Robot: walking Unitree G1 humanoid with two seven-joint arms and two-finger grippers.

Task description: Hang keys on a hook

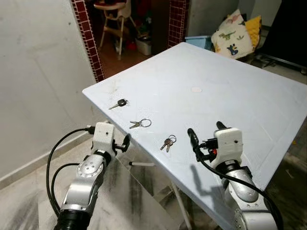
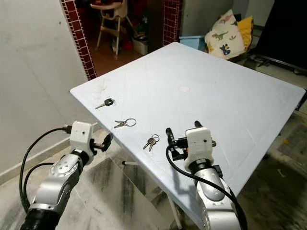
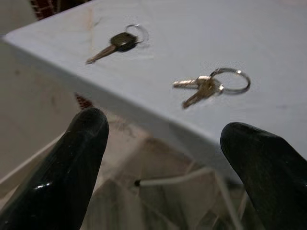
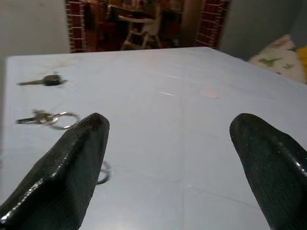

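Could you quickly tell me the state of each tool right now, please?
Left tool: open, holding nothing, beside the table edge.
Right tool: open, holding nothing, over the table.

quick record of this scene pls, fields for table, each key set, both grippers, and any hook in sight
table: pale blue table, corner toward the robot
key 1: single black-headed key, nearest the far-left corner
key 2: key pair on a ring, near the left edge
key 3: key bunch, just left of the right gripper
left gripper: left gripper, open, off the table edge, facing key 2
right gripper: right gripper, open, over the table, holding nothing
hook: none visible
background: high chair, dinosaur cushion
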